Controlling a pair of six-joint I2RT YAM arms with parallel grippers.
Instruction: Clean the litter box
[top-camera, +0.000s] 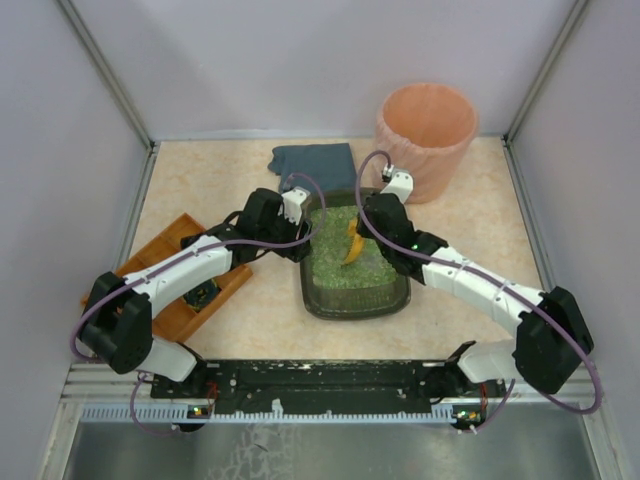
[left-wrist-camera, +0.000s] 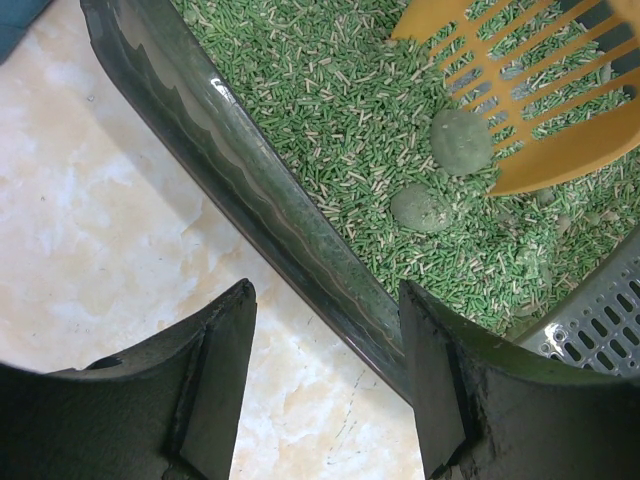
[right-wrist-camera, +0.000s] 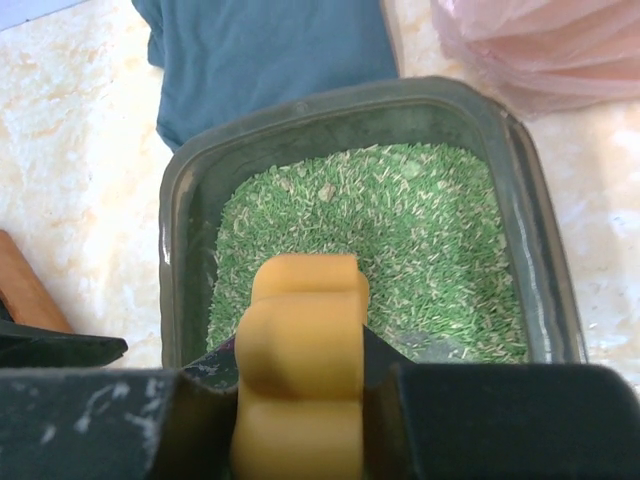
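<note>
The dark grey-green litter box (top-camera: 350, 310) sits mid-table, filled with green pellet litter (top-camera: 345, 270). My right gripper (top-camera: 370, 228) is over the box, shut on the handle (right-wrist-camera: 300, 340) of a yellow slotted scoop (top-camera: 353, 245). In the left wrist view the scoop's blade (left-wrist-camera: 520, 90) rests in the litter with a grey-green clump (left-wrist-camera: 461, 140) at its edge. A second clump (left-wrist-camera: 420, 208) lies just beside it. My left gripper (left-wrist-camera: 325, 385) is open and empty, its fingers either side of the box's left rim (left-wrist-camera: 250, 170). It also shows in the top view (top-camera: 300, 238).
A tall peach round bin (top-camera: 427, 135) stands behind the box to the right. A dark blue cloth (top-camera: 315, 162) lies behind the box. An orange-brown wooden tray (top-camera: 180, 285) sits left, under my left arm. A grey perforated piece (left-wrist-camera: 590, 320) shows inside the box's near corner.
</note>
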